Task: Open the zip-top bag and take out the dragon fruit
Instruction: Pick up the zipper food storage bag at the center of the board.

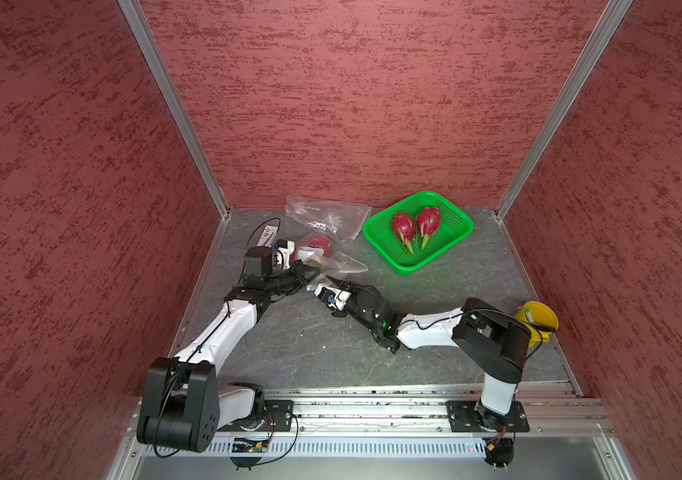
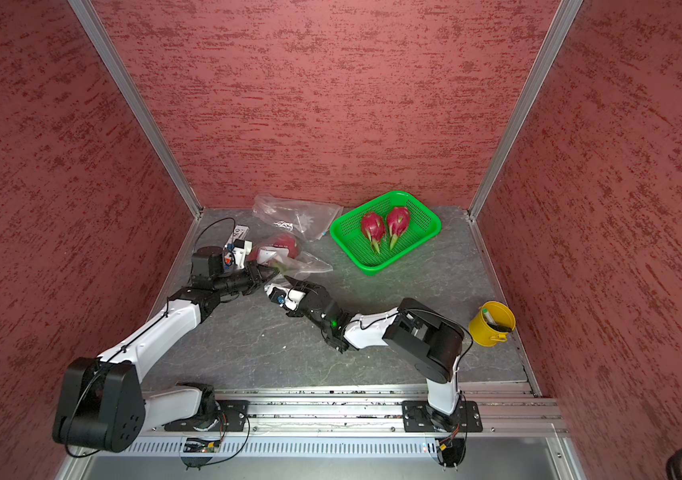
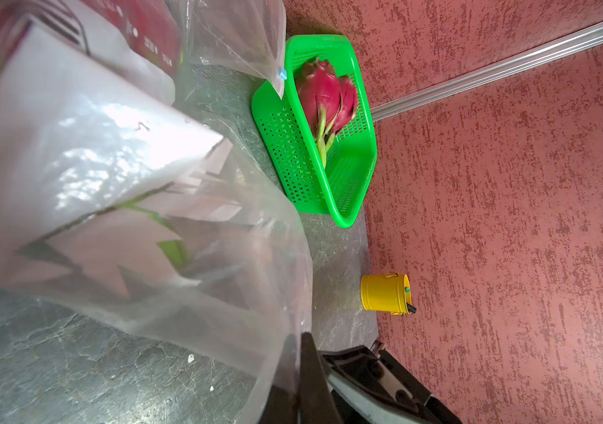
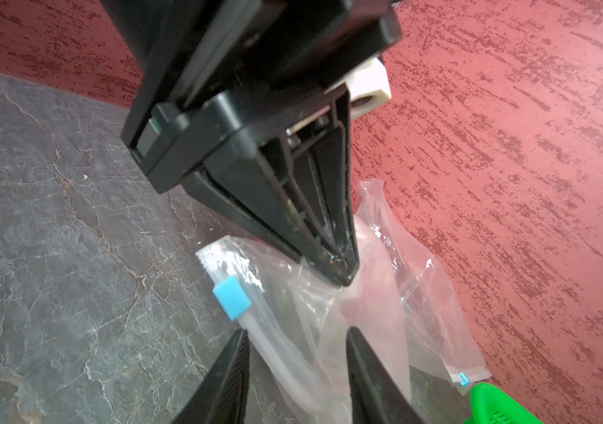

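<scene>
Catalogue entry: one magenta-pink dragon fruit (image 1: 317, 244), sealed inside a clear plastic zip-top bag (image 1: 347, 264), left of the middle of the grey stone-look tabletop (image 1: 310, 353).

Detail for you, operator: the left gripper (image 4: 344, 274) has its tips pressed together on a fold of the bag's film. The right gripper (image 4: 298, 367) stands with its jaws apart astride the bag's edge, just beside the blue slider tab (image 4: 231, 297), with film lying loose between them. Two more pink dragon fruits (image 1: 403, 226) lie side by side in the green mesh plastic basket (image 1: 416, 259), to the right of the bag. A second, empty clear bag (image 1: 322, 214) lies behind, by the back wall. A small yellow pail (image 2: 484, 334) stands well apart at the table's right edge.
</scene>
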